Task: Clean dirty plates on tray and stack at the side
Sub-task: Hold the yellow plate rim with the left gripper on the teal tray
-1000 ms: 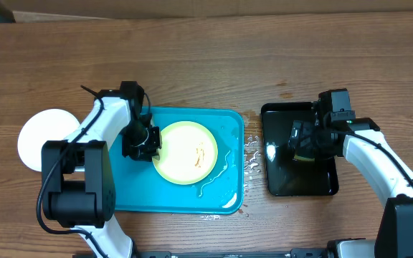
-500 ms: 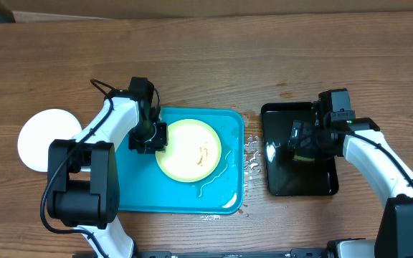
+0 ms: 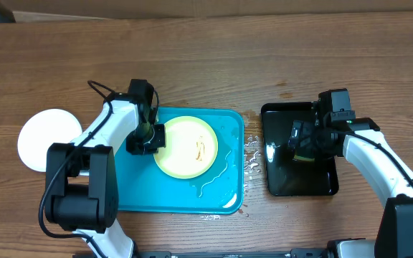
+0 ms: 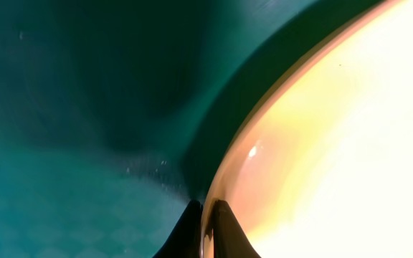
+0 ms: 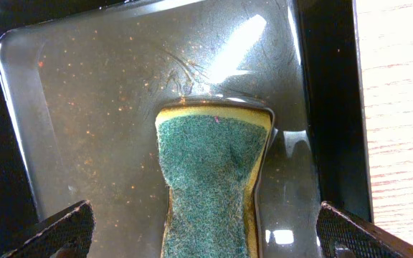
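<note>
A pale yellow-green plate (image 3: 185, 147) with a brown smear (image 3: 200, 151) lies on the turquoise tray (image 3: 138, 190). My left gripper (image 3: 148, 137) is at the plate's left rim. In the left wrist view its two dark fingertips (image 4: 192, 226) pinch the plate's rim (image 4: 224, 179), so the left gripper (image 4: 207, 209) is shut on it. A white plate (image 3: 45, 140) lies on the table left of the tray. My right gripper (image 3: 301, 140) hangs over the black tray. In the right wrist view the right gripper (image 5: 203, 209) stands wide open, astride a green and yellow sponge (image 5: 210, 172) without touching it.
The black tray (image 3: 282, 183) sits on the table's right side, wet inside. Water streaks lie on the turquoise tray's right part (image 3: 221, 175), and drops spot the wood (image 3: 251, 154) between the two trays. A cardboard edge (image 3: 192, 16) runs along the back.
My left gripper moved slightly at the plate's left rim, then closed on it. The plate shifted slightly. The right arm has not moved.
</note>
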You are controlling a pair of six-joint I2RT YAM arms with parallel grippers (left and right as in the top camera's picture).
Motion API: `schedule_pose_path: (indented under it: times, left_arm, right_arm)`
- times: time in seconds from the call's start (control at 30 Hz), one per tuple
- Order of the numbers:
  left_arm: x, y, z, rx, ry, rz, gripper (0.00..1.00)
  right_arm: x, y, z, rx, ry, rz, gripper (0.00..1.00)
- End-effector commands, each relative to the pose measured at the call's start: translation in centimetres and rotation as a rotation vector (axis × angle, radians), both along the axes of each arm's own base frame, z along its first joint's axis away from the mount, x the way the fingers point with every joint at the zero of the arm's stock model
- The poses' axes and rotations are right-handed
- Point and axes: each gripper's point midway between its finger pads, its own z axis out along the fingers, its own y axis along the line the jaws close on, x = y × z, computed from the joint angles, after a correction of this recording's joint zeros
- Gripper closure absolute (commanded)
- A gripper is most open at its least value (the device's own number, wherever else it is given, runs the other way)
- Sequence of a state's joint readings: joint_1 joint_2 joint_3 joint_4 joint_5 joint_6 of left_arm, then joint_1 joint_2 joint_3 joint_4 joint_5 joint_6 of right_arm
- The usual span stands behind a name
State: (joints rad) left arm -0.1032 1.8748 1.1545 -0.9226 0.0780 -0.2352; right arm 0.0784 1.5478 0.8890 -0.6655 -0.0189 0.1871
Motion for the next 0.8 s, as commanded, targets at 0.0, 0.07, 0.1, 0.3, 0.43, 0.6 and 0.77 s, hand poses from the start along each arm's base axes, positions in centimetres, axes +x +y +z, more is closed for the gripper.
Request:
schedule_pose_path:
  times: [0.0, 0.07, 0.1, 0.3, 0.43, 0.6, 0.77]
  left_arm:
    - [-3.3, 1.0, -2.3, 0.067, 0.109, 0.099, 0.96]
    - [-3.7, 0.8, -2.7, 0.051, 0.117, 0.107, 0.96]
    - [-4.0, 0.6, -2.7, 0.042, 0.126, 0.12, 0.96]
    - [-4.1, -1.9, -2.6, -0.1, 0.143, 0.152, 0.96]
    - [-3.3, -1.8, -2.7, -0.105, 0.104, 0.099, 0.92]
    - [-2.0, -1.8, -2.9, -0.115, 0.049, 0.078, 0.87]
    - [-1.7, -2.6, -2.7, -0.157, 0.044, 0.107, 0.8]
  right_arm:
    - [0.1, -0.2, 0.0, -0.005, -0.004, -0.009, 0.0]
    - [0.1, -0.2, 0.0, -0.005, -0.004, -0.009, 0.0]
    - [0.1, -0.2, 0.0, -0.005, -0.004, -0.009, 0.0]
    - [0.1, -0.2, 0.0, -0.005, -0.004, -0.009, 0.0]
    - [0.1, -0.2, 0.0, -0.005, -0.004, -0.009, 0.0]
    - [0.3, -0.2, 0.0, -0.004, -0.013, -0.009, 0.0]
    - [0.3, -0.1, 0.0, 0.001, -0.012, -0.008, 0.0]
